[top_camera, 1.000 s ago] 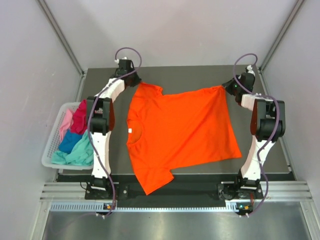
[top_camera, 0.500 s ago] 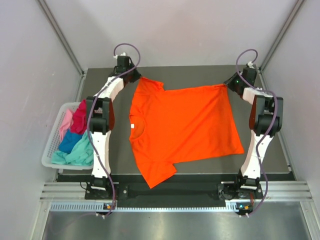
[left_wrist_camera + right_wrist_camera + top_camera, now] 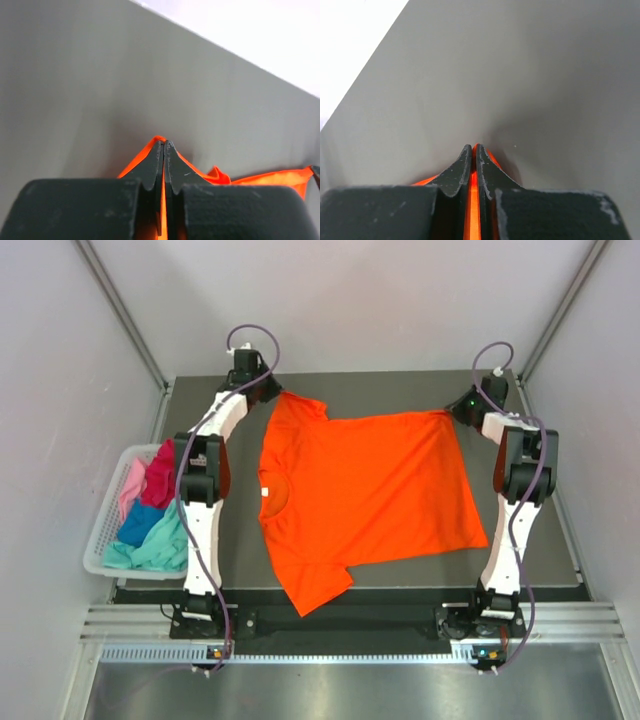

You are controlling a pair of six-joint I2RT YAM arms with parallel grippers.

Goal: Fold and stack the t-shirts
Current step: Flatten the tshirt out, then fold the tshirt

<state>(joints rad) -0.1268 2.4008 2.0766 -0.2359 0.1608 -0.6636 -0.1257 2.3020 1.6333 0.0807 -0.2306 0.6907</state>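
The bright orange t-shirt (image 3: 365, 490) lies spread flat on the grey table, collar to the left and hem to the right. My left gripper (image 3: 272, 392) is shut on its far sleeve corner; orange cloth (image 3: 207, 175) shows between and beside the closed jaws in the left wrist view (image 3: 164, 145). My right gripper (image 3: 453, 411) is shut on the far hem corner; orange cloth (image 3: 474, 200) is pinched between its jaws in the right wrist view (image 3: 472, 147). Magenta, pale pink and teal t-shirts (image 3: 152, 515) lie heaped in the basket.
The white lattice basket (image 3: 104, 525) stands at the table's left edge beside the left arm. The near sleeve (image 3: 315, 585) reaches the table's front edge. Grey booth walls close in on the back and both sides.
Both grippers have pulled the shirt's far edge toward the back of the table, and the whole shirt has slid and flattened with it. Little moved in the last half second.
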